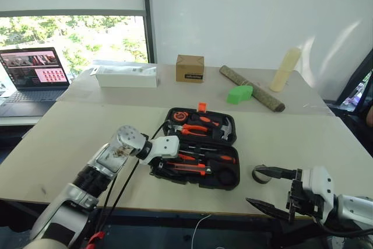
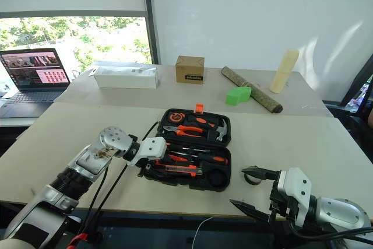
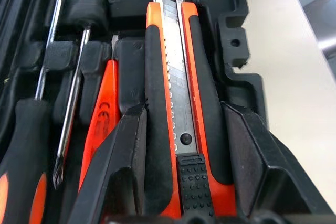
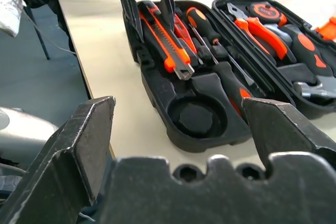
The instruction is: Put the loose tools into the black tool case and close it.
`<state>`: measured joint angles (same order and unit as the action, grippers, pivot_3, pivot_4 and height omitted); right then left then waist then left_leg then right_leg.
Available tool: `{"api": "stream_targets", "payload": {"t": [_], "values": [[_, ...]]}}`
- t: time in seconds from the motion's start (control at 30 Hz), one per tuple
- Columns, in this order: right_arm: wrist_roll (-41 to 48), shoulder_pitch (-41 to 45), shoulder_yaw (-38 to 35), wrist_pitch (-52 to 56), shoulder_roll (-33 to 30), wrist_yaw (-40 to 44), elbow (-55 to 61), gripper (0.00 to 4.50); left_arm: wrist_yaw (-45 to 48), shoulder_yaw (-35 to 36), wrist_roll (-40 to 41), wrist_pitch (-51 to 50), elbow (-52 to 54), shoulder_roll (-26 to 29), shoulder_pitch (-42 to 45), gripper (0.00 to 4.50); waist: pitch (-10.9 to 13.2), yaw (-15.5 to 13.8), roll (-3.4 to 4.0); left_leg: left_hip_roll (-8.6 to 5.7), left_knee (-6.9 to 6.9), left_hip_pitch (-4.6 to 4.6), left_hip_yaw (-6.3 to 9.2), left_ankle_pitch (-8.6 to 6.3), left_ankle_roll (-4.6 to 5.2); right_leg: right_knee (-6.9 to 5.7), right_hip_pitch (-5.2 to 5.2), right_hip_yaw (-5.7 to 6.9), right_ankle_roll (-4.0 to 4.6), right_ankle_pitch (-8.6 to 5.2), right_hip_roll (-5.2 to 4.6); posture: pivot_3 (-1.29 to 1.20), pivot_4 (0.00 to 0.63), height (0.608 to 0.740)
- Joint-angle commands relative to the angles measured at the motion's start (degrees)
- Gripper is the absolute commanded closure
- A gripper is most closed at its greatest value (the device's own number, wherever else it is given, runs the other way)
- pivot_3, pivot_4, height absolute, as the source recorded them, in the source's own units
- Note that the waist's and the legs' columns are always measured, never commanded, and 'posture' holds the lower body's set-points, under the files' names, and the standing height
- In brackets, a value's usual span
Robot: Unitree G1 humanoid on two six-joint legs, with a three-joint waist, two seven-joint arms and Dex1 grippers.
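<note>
The black tool case [image 1: 232, 138] lies open in the middle of the table. My left gripper [image 3: 181, 114] is shut on the orange-and-black utility knife [image 3: 176, 93], which lies along the front edge of the case's near half [image 4: 157, 98]. Beside the knife sit a slim orange tester pen [image 3: 102, 103] and two screwdrivers [image 4: 202, 22]. The round slot [image 4: 197, 116] at the near right corner is empty. My right gripper [image 1: 252, 185] stands open near the table's front right edge, with a black tape roll [image 1: 261, 174] lying at its far fingertip.
Pliers, a hammer and a tape measure fill the case's lid half [image 1: 195, 127]. At the back stand a cardboard box [image 1: 190, 67], a green block [image 1: 239, 93], a bark log [image 1: 250, 87], a cream cylinder [image 1: 285, 69] and a white box [image 1: 126, 76]. A laptop [image 1: 32, 74] sits far left.
</note>
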<state>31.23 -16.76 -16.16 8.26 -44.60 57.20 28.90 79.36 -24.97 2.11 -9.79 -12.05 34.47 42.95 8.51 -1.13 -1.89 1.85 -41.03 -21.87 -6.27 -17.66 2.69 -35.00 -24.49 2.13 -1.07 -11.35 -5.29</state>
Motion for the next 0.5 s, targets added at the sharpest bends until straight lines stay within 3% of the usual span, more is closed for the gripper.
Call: {"api": "stream_targets", "payload": {"t": [0.03, 0.43, 0.47, 0.5], "values": [[-0.92, -0.77, -0.76, -2.06, 0.95, 0.20, 0.24, 0.00, 0.93, -1.63, -2.43, 3.62, -1.28, -0.70, 1.56, 2.82, 0.00, -0.09, 0.00, 0.00, 0.00, 0.00, 0.00, 0.00, 0.00, 0.01, 0.00, 0.00, 0.00, 0.00, 0.00, 0.00, 0.150, 0.740], [-3.62, 1.86, 1.78, -3.53, 2.64, 0.21, -2.12, 0.00, 3.70, -1.89, -2.59, 5.53, -5.81, -4.08, 1.97, 2.82, -0.04, -0.64, 0.07, -0.01, -0.11, 0.06, 0.06, -0.07, 0.13, 0.00, 0.14, 0.02, -0.10, -0.05, -0.12, 0.00, 0.150, 0.740], [-3.66, 2.42, 2.09, -3.25, 2.60, 0.01, -2.16, 0.00, 3.69, -1.66, -2.54, 5.84, -6.15, -4.33, 2.05, 1.82, -0.05, -0.66, 0.08, -0.01, -0.14, 0.05, 0.06, -0.08, 0.14, -0.01, 0.14, 0.02, -0.10, -0.05, -0.11, 0.00, 0.150, 0.740], [-3.68, 2.89, 2.33, -2.99, 2.56, -0.13, -2.18, 0.00, 2.28, -0.84, -2.53, 6.05, -6.69, -5.11, 2.23, 1.67, -0.05, -0.70, 0.08, -0.02, -0.17, 0.04, 0.06, -0.09, 0.16, -0.01, 0.14, 0.02, -0.11, -0.04, -0.11, 0.00, 0.150, 0.740]]}}
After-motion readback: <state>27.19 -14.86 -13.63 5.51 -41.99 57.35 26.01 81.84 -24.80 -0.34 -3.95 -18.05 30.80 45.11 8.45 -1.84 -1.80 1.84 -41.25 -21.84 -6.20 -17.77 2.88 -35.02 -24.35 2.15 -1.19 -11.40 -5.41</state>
